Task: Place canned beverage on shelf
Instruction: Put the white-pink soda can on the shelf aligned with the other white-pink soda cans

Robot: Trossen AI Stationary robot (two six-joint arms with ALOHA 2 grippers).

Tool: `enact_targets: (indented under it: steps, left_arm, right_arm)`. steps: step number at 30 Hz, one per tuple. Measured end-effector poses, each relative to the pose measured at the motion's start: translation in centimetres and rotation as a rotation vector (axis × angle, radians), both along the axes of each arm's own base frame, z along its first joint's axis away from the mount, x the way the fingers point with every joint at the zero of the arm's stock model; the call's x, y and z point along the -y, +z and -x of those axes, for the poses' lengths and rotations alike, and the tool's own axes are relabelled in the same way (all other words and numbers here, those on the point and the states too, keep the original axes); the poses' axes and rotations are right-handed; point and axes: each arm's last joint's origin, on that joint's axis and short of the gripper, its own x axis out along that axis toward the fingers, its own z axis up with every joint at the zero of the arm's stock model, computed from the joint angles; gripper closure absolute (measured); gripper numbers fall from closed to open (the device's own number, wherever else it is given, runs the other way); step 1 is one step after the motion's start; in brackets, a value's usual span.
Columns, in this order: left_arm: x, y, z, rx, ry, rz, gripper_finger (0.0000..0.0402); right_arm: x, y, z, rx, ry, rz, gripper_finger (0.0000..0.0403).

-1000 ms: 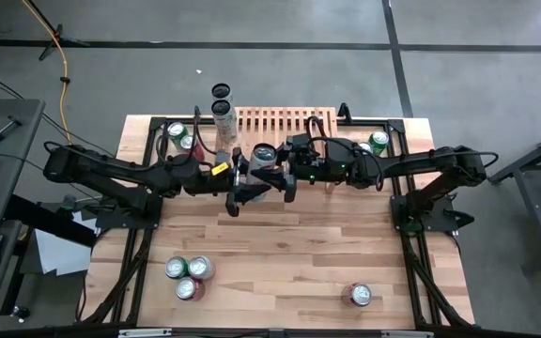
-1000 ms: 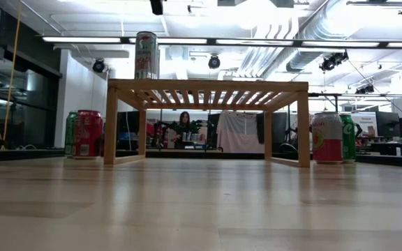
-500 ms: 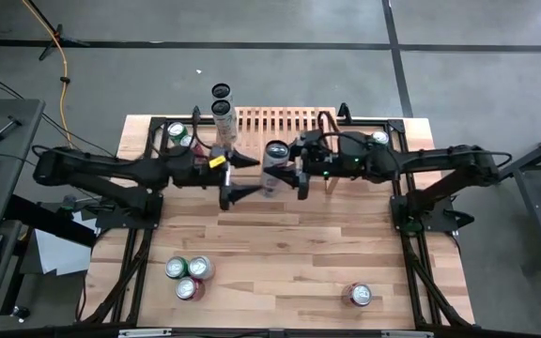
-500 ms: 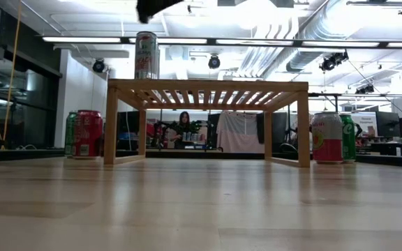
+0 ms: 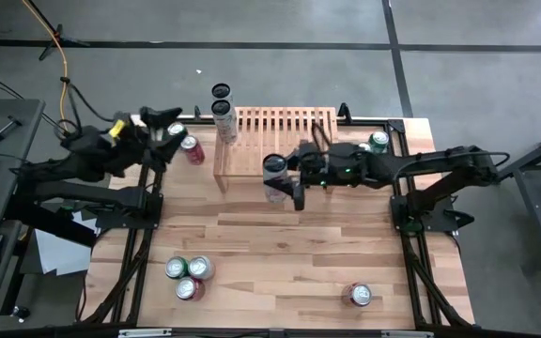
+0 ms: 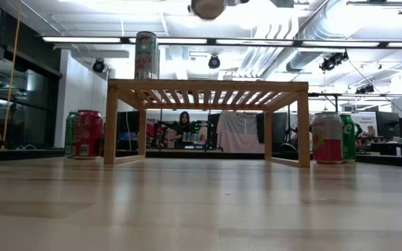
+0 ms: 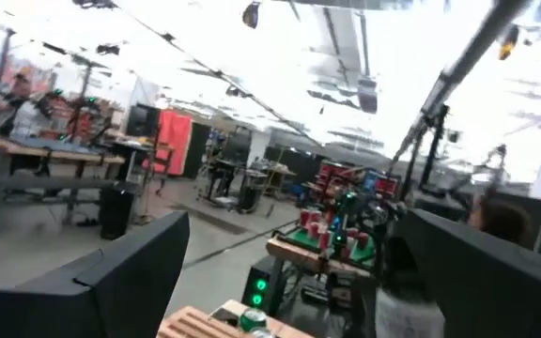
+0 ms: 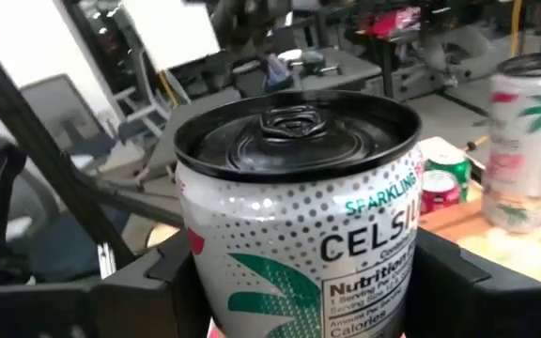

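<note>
A silver can with a black top (image 8: pixel 294 225) is held high above the table, over the near edge of the shelf (image 5: pixel 280 141), by my right gripper (image 5: pixel 287 176). In the low view only the can's bottom (image 6: pixel 208 7) shows, above the shelf (image 6: pixel 208 87). Two tall cans stand on the shelf's left end, one behind the other. My left gripper (image 5: pixel 169 130) is over the table's far left corner, raised and open, with nothing between its fingers (image 7: pixel 130 272). My right gripper pinches the can's side wall (image 8: pixel 209 272) between its two fingers, one on each side of the can. The fingers come in about level from the table's right side. The can stands upright in the hold, lifted clear of the table and the shelf.
Two cans (image 5: pixel 184 141) stand left of the shelf and two (image 5: pixel 378 141) to its right. Three cans (image 5: pixel 188 272) sit near the front left, and one (image 5: pixel 360 294) near the front right. The middle of the table is bare wood.
My left gripper has opened, let go of the can, and drawn back toward the table's left edge while rising and tipping upward. My right gripper has kept its hold on the can, which stays lifted clear by the shelf.
</note>
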Motion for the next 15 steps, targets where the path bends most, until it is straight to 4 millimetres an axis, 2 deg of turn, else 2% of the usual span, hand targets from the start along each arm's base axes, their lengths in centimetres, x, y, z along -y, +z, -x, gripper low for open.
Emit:
enact_targets:
  steps: [4,10,15]
  left_arm:
    - [0.0,-0.1,1.3,0.01,-0.002,0.031,0.0017]
    - [0.0,-0.6,1.3,-0.057,0.011,0.0,0.0017]
    - [0.0,-0.7,1.1,-0.097,0.03,-0.057,0.0016]
  right_arm:
    - [-0.2,-1.1,-2.0,0.055,0.028,0.014,0.0169]
    - [0.5,-3.3,-5.2,0.121,-0.009,0.0,0.0169]
    - [2.0,-2.7,-8.7,0.126,-0.093,0.043,0.0169]
